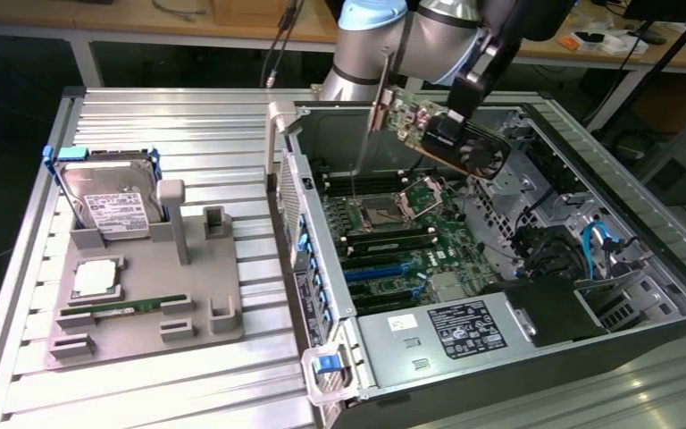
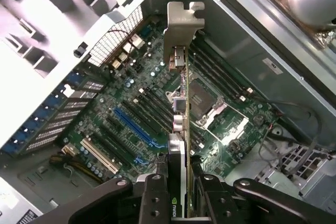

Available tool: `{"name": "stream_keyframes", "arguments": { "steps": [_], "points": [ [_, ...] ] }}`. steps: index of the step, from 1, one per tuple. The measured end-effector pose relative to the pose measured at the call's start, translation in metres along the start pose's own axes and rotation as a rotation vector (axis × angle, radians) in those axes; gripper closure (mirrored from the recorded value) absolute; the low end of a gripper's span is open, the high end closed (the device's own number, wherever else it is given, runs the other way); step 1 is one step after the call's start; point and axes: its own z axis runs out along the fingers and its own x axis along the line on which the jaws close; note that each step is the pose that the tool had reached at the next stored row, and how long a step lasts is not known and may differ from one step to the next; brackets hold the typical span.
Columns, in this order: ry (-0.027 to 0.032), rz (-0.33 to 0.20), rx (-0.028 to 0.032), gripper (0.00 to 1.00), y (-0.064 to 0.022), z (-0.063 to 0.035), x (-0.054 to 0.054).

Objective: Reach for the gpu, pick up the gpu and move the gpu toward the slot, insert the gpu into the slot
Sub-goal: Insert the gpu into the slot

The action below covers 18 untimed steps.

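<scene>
The gpu point(image 1: 474, 147) is a black card with a metal end bracket point(image 2: 181, 30), held tilted in the air above the open computer case. My gripper point(image 1: 453, 114) is shut on its upper edge. In the wrist view the gpu point(image 2: 184, 124) shows edge-on, clamped between the two black fingers point(image 2: 153, 198) of my gripper point(image 2: 185, 205). The slot point(image 2: 134, 127) is a long blue strip on the green motherboard, below the card and off to one side of it. In the exterior view the slot point(image 1: 379, 265) lies nearer the camera than the hanging card.
The silver processor socket point(image 1: 389, 212) and black memory sockets point(image 1: 379, 239) sit under the card. A power supply point(image 1: 463, 326) fills the case's near end. On the exterior view's left, a grey fixture point(image 1: 200, 304) holds a hard drive point(image 1: 111, 201) and a memory stick point(image 1: 129, 308).
</scene>
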Motion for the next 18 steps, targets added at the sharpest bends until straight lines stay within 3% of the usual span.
{"name": "stream_keyframes", "arguments": {
  "steps": [18],
  "points": [
    [0.0226,-0.337,-0.0077,0.73,-0.0006,0.0097,0.0002]
  ]
}}
